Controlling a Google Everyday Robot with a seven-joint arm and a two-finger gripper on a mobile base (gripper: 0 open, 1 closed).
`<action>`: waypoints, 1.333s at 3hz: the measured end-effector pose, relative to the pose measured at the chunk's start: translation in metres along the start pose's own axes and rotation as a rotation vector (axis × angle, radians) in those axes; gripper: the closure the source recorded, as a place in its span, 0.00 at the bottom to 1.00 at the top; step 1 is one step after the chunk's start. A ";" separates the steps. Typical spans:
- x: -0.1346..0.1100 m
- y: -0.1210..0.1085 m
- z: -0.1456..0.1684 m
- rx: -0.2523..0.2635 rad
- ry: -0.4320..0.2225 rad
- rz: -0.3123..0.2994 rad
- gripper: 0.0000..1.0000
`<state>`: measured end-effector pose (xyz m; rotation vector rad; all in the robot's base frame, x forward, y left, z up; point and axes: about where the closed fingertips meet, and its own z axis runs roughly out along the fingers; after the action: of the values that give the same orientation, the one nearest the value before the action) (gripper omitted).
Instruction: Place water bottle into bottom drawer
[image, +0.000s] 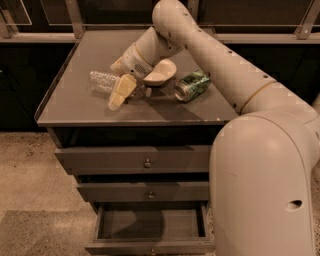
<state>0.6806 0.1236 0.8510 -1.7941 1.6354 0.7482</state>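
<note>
No readable text, brand, number or sign anywhere.
Can, toward right edge of surface: green pattern, lettering illegible.
Bottle, left half of surface: no legible print on visible part.
Pincer: low over surface, left of centre, at bottle, toward front edge; no legible marking.

The end effector, low over the worktop, hides the middle of the water bottle; the front of the bottom drawer is cropped below.
</note>
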 end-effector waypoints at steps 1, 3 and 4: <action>0.000 0.000 0.000 0.000 0.000 0.000 0.20; 0.000 0.000 0.000 0.000 0.000 0.000 0.66; 0.000 0.000 0.000 0.000 0.000 0.000 0.88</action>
<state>0.6806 0.1237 0.8509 -1.7942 1.6353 0.7484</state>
